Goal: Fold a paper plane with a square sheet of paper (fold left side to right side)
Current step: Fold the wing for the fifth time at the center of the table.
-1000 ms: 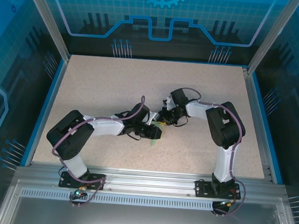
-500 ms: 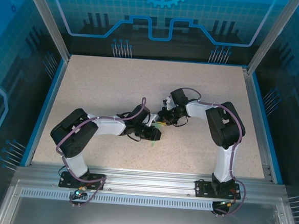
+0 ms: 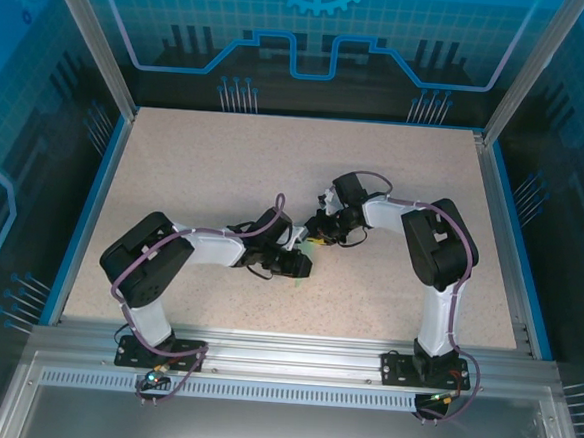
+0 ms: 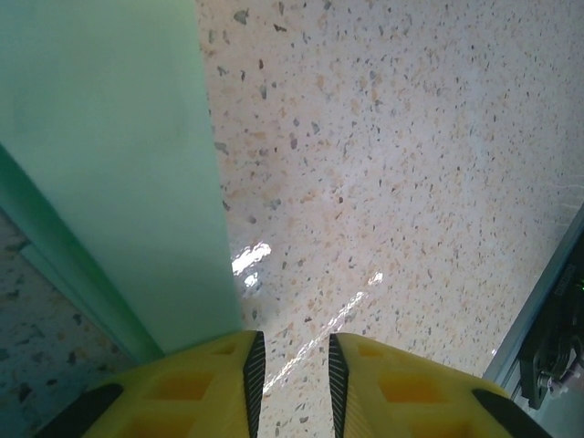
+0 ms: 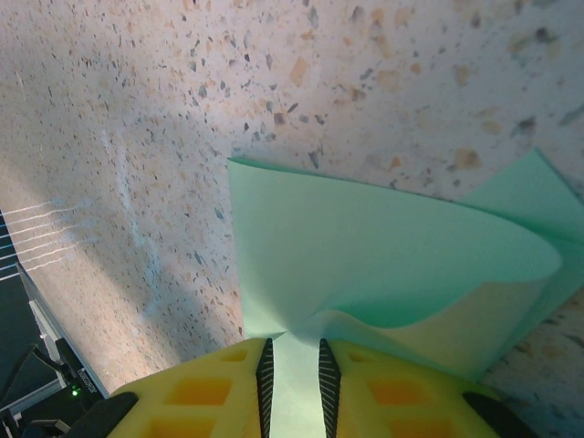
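The two arms meet in the middle of the speckled tabletop. In the top view the left tool sits just below and to the left of the right tool. They are very close together.

In the right wrist view the right tool is at the bottom of the frame. Its two yellow fingers are part open, with the sheet of paper between them. The paper is pale green. It comes up out of the thin gap between the fingers and spreads across the middle and right of the frame. Its top layer bends up in a soft curve. Another green layer lies under it at the right, down on the tabletop.

In the left wrist view the left tool is at the bottom of the frame. Its yellow fingers are a little bit apart, and the tabletop shows through the gap. Nothing is between them. The green paper is in the upper left of this frame and runs down to the outer side of the left-hand finger. I cannot tell if it touches that finger.
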